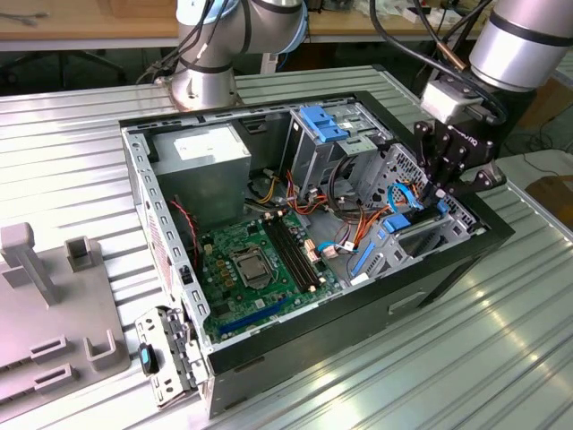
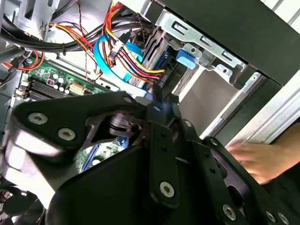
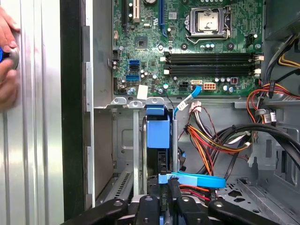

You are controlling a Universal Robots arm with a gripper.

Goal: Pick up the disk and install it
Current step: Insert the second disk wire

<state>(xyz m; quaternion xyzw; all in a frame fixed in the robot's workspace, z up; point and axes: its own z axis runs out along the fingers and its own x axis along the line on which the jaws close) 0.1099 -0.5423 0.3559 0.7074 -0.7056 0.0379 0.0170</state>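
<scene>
Exterior view: black pincer [image 1: 440, 193] lowered into the open computer case [image 1: 358, 309] at the exterior view's right, near the case's front wall, on the ribbed metal table [image 1: 466, 358]. First wrist view: disk [image 3: 158, 140], blue carrier rail uppermost, standing on edge in its bay beside the green motherboard [image 3: 187, 47], the pincer's nearly closed fingers [image 3: 150, 206] at its end. Cannot tell whether gripped or merely touched. Coloured cables [image 3: 211, 136] just beside. A person's hand [image 3: 7, 61] resting on the table outside the case. Second wrist view: hand [image 2: 255, 157] near the case edge.
</scene>
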